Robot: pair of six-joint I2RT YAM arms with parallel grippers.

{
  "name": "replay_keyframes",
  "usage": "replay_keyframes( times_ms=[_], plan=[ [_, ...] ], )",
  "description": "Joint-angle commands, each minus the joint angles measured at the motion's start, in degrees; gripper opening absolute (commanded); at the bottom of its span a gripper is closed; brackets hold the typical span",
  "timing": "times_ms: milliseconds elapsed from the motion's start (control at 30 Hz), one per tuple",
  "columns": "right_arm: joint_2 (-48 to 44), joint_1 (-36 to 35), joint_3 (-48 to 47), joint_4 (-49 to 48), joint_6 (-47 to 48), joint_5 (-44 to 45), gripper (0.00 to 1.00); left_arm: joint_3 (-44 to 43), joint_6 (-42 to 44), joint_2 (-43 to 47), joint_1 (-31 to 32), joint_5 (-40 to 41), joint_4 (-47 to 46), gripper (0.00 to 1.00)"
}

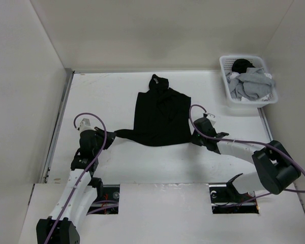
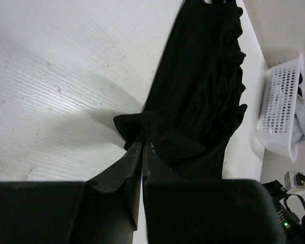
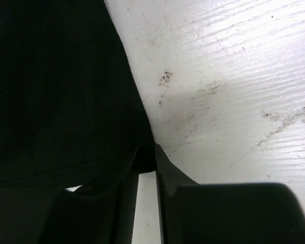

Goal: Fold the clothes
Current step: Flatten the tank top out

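Observation:
The black clothes (image 1: pixel 160 117) lie spread on the white table, collar end away from the arms. My left gripper (image 1: pixel 110 137) is at the near left corner, where a stretched tail of fabric runs out to it. In the left wrist view its jaws (image 2: pixel 143 143) are shut on a bunched fold of the clothes (image 2: pixel 203 86). My right gripper (image 1: pixel 196 138) is low at the near right corner. In the right wrist view its fingers (image 3: pixel 146 154) stand a narrow gap apart, with the edge of the clothes (image 3: pixel 56 86) between the tips and white table showing in the gap behind.
A white lattice basket (image 1: pixel 227 84) with light grey garments (image 1: pixel 251 87) stands at the far right corner, also seen in the left wrist view as a white basket (image 2: pixel 282 107). Walls enclose the table on three sides. Purple cables loop over both arms.

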State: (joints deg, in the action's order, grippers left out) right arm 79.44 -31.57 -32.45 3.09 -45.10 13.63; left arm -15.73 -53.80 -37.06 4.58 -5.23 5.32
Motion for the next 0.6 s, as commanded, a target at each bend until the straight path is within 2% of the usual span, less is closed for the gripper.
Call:
replay_keyframes(
  times_ms=[0,67,200,333,467,567],
  plan=[
    [1.1,0.3,-1.0,0.1,-0.4,-0.9,0.2,-0.3,-0.3,0.2,0.3,-0.9,-3.4,0.01],
    [1.2,0.5,-1.0,-0.1,-0.3,-1.6,0.16,-0.4,-0.3,0.1,0.2,-0.9,-3.5,0.01],
    [-0.8,1.2,0.7,-2.5,-0.6,-2.1,0.03,-1.1,-0.3,0.0,-0.1,-0.9,-3.6,0.01],
    [-11.7,0.5,1.8,-2.8,0.9,1.3,0.0,-5.7,-0.5,0.7,-0.2,-0.9,-2.5,0.0],
    [-28.6,-2.8,-5.9,9.4,4.4,6.6,0.0,-16.0,-2.4,3.5,1.0,0.0,0.3,0.0],
    [-37.1,-6.0,-19.1,20.1,9.4,12.2,0.0,-26.7,-3.2,5.5,1.5,2.2,3.9,0.0]
  ],
)
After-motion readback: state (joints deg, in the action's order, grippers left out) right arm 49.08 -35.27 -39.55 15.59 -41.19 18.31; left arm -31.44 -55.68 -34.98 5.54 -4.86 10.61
